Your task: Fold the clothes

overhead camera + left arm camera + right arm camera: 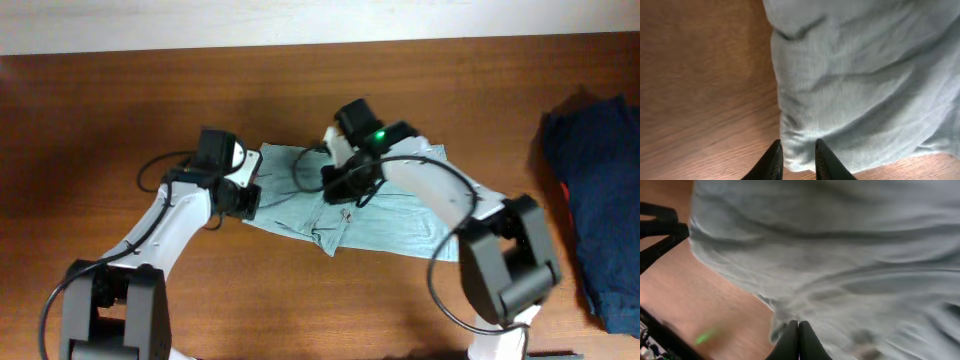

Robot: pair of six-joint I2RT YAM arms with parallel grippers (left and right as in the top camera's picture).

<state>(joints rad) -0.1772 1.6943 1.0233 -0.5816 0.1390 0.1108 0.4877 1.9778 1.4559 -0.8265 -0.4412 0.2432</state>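
On the wooden bench (120, 110), seen from overhead, the pale mint T-shirt (400, 222) lies rumpled at the centre, the left hand (243, 199) at its left edge and the right hand (345, 190) over its middle; a dark navy garment (597, 190) sits far right. Left wrist view: fingers (772, 162) stand narrowly apart, straddling the shirt's hem. Right wrist view: fingers (789, 342) are pressed together, empty, above the shirt.

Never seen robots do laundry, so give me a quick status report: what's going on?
Left gripper open at T-shirt corner. Right gripper shut and empty above T-shirt fabric. T-shirt rumpled on table, not yet folded. Navy garment lies apart at right edge.
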